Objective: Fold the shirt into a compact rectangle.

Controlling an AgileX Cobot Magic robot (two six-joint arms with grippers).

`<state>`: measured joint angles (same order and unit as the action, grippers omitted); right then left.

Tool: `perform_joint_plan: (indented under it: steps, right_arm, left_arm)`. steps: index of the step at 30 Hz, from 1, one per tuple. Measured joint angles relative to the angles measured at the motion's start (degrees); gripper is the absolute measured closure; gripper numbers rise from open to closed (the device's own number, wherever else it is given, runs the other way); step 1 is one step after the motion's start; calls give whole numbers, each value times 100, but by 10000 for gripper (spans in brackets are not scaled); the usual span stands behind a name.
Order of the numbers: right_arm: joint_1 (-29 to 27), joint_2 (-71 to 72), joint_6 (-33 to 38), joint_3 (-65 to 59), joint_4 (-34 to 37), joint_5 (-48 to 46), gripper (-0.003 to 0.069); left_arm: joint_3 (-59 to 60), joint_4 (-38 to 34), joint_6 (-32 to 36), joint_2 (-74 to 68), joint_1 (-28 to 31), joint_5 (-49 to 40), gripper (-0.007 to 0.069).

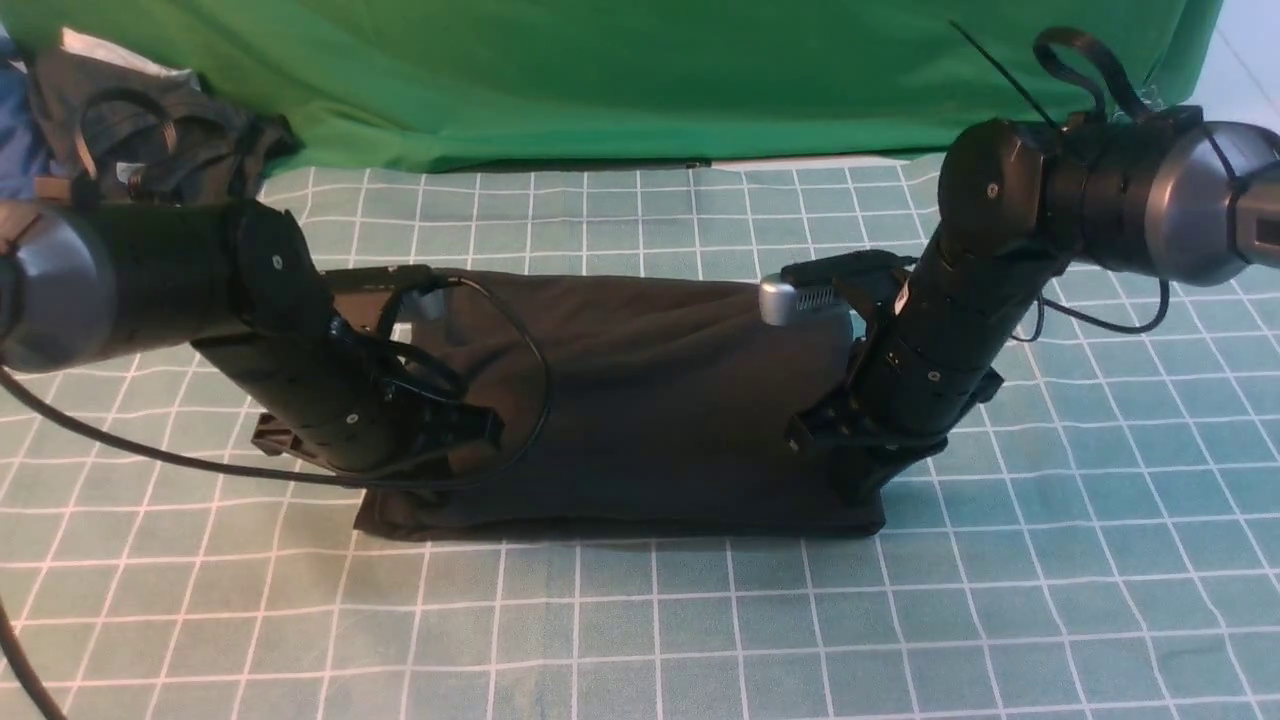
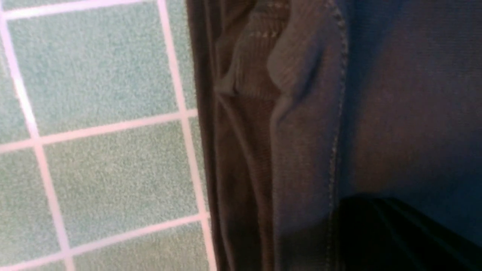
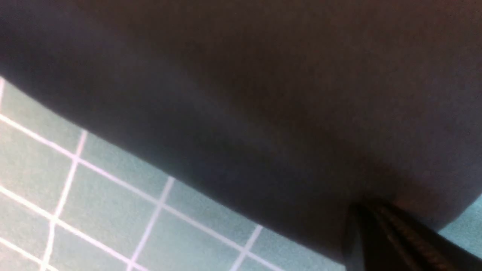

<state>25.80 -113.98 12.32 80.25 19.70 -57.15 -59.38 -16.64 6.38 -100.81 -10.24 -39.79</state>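
The black shirt [image 1: 640,400] lies across the middle of the checked cloth as a wide folded band, with no print or label showing. My left gripper [image 1: 437,478] is down at its near left corner, and in the left wrist view a dark finger [image 2: 384,233] presses into the shirt [image 2: 376,113] beside a stitched hem. My right gripper [image 1: 862,487] is down at the near right corner. There, in the right wrist view, the fabric [image 3: 263,94] looks smooth around the fingers [image 3: 391,241]. Both grippers look shut on the cloth.
A teal tablecloth with a white grid [image 1: 640,620] covers the table. A green backdrop cloth [image 1: 600,80] hangs along the far edge. At the far left lie a dark grey garment [image 1: 150,120] and a blue garment [image 1: 15,140]. The left arm's black cable [image 1: 150,455] trails over the table.
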Motion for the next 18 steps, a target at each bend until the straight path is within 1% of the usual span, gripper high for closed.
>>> perform_joint_plan:
  steps: [4,8,13,14,15,16,18]
  right_arm:
    - [-271,230,88,-33,-88,-242,638]
    - [-717,920,149,-38,-143,-332,638]
    - [-1351,2722,174,-38,-181,-257,638]
    - [-1410,3113,179,-38,-202,-168,638]
    - [-1421,3190,179,-38,-208,-143,638]
    - [-1464,3813,179,-47,-243,71,638]
    - [-1485,4575,220,-163,-291,572,638]
  left_arm:
    - [0,165,22,560,0,-90,617]
    - [0,450,5,1481,0,-257,617]
    - [0,589,-153,3169,0,-647,617]
    - [0,589,-194,3411,0,-674,617]
    - [0,589,-199,3534,0,-674,617]
    - [0,566,-250,3961,0,-708,617]
    - [0,494,-350,4570,0,-746,617]
